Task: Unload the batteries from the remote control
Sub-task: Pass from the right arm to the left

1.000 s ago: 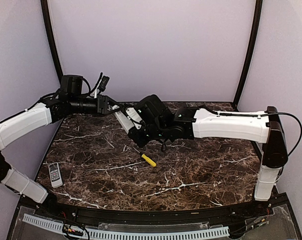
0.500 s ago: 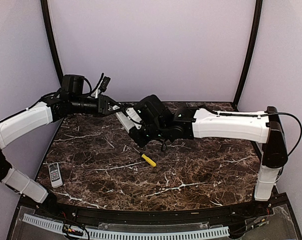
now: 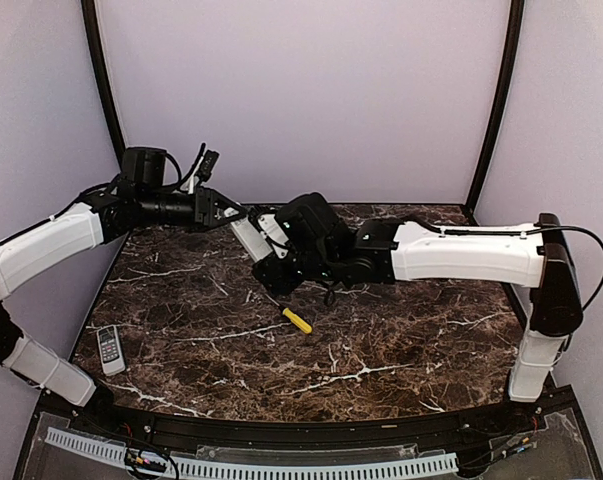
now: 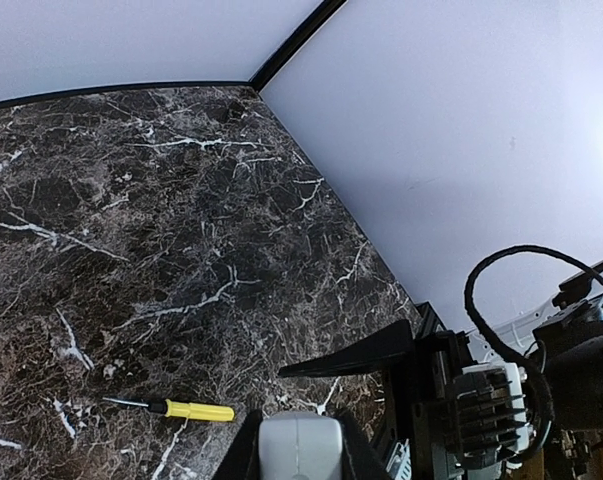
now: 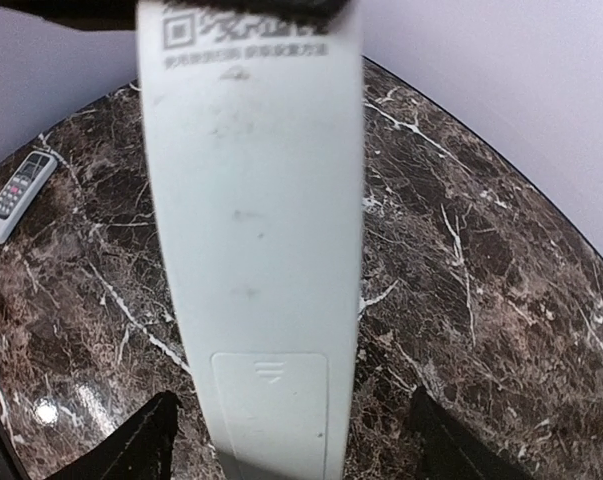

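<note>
Step in hand: getting at the battery bay. My left claw [image 3: 229,216] grips the white remote [image 5: 251,200] in the air, its back facing my right claw [image 5: 296,440], which stands wide, a finger either side of the remote's lower end, not touching. The battery cover [image 5: 269,400] between them is shut, with the batteries unseen, presumably beneath. Next: slide that cover off

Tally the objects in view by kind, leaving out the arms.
Remote controls: 2, the white remote control held in the air and the small grey remote control lying on the table
Screwdrivers: 1, the yellow-handled screwdriver
Total: 3
</note>
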Robot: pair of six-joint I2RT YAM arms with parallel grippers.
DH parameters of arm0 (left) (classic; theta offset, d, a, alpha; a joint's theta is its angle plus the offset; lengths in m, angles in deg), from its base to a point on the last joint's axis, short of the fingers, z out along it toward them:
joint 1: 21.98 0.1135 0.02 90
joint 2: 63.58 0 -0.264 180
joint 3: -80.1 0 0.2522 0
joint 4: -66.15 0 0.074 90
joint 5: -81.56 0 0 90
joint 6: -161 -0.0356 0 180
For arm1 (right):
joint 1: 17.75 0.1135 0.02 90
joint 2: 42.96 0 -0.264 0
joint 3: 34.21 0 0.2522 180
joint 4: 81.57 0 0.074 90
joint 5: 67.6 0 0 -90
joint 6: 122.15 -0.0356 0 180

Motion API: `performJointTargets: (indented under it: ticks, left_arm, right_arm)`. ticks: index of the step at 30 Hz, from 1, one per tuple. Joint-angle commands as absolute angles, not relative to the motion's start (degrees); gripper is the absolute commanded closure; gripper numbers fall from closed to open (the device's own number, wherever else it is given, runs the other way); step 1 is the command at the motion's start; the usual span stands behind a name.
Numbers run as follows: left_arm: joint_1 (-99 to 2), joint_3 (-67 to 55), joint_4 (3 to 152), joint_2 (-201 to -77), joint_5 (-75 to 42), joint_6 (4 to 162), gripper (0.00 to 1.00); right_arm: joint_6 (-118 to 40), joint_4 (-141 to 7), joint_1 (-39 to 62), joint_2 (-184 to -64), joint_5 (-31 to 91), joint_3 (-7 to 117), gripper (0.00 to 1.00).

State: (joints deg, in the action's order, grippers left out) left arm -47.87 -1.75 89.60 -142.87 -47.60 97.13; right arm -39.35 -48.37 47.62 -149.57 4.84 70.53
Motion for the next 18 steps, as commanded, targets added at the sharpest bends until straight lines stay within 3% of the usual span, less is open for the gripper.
performJointTargets:
  ticks: [1,6,11,18]
  left_arm:
    - [-47.41,-0.25,84.77,-138.72,-48.69,99.6,1.0]
    - [-44.23,3.12,76.57,-136.18,-52.48,103.71,1.0]
    - [-40.75,9.38,59.43,-133.79,-57.91,111.62,1.0]
    - [-40.06,14.38,43.32,-132.3,-62.26,117.97,1.0]
  right_arm:
    - [-42.52,-57.4,47.05,-143.13,7.29,64.6,0.19]
    - [-49.3,-68.43,44.01,-135.96,15.12,55.67,0.12]
    - [-61.3,-86.09,39.72,-129.49,23.92,44.66,0.09]
    - [-71.72,-100.54,38.99,-132.16,32.02,43.0,0.09]
